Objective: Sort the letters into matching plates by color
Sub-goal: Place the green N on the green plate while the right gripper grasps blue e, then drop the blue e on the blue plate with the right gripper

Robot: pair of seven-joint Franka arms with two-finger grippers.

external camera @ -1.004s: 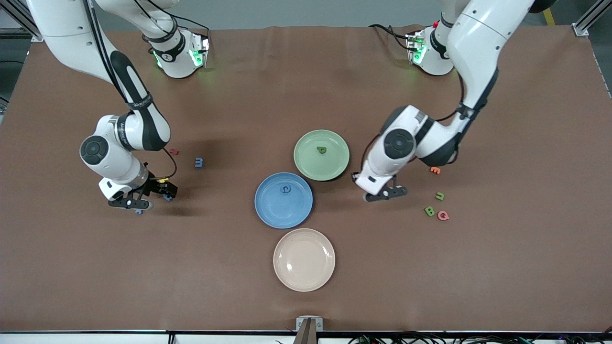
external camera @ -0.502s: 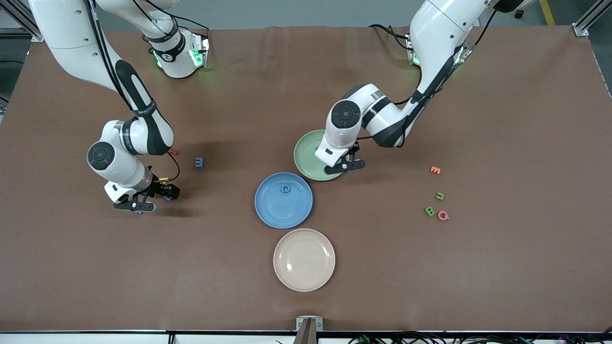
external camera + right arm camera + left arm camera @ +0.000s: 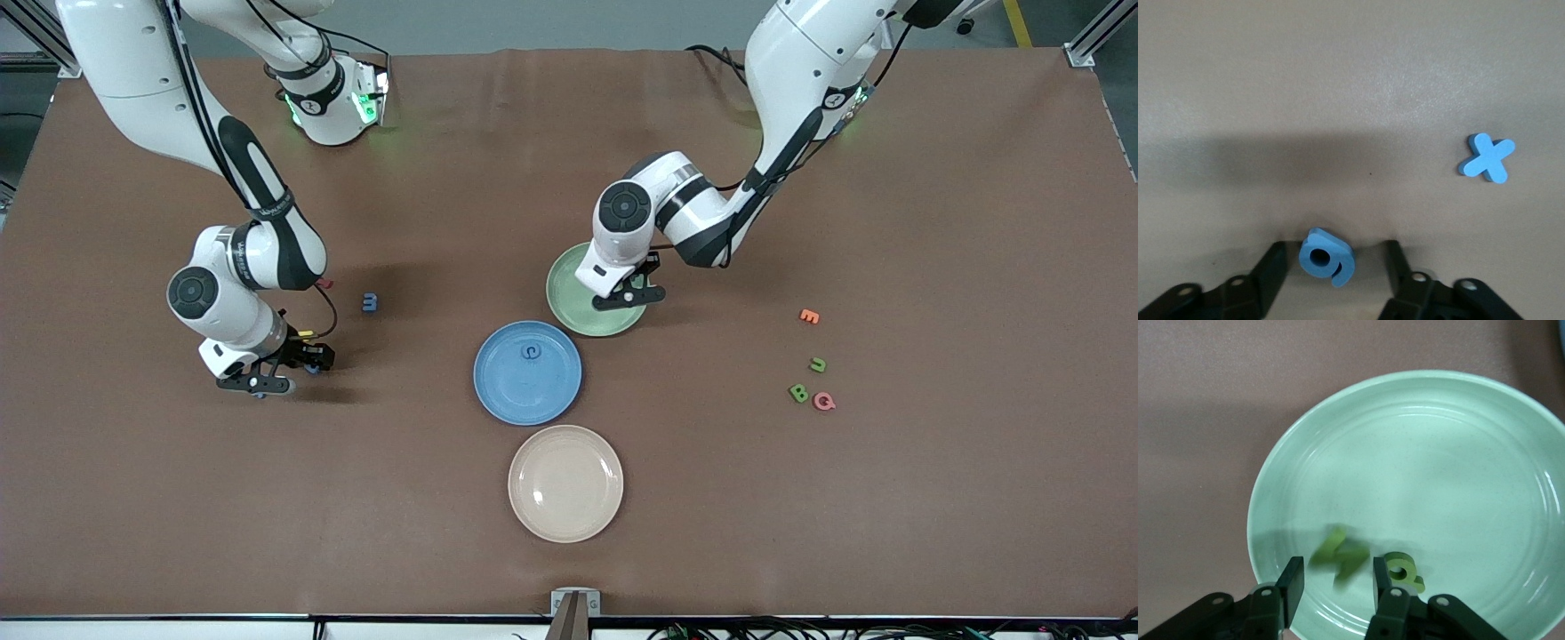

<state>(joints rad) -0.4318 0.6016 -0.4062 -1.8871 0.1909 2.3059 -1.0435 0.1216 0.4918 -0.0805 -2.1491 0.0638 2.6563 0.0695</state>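
My left hand (image 3: 1331,583), open, drops a green letter (image 3: 1340,553) into the green plate (image 3: 1458,393); my right hand (image 3: 1335,270), open, straddles a blue letter (image 3: 1326,257).

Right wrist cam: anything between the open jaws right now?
Yes. In the right wrist view a blue letter lies on the table between the right gripper's open jaws, not yet clamped. A blue X lies apart, outside them.

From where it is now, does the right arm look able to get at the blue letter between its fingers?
Probably yes. The right gripper is open, low over the table, with the blue letter lying between its fingers and nothing crowding it; the blue X lies well apart.
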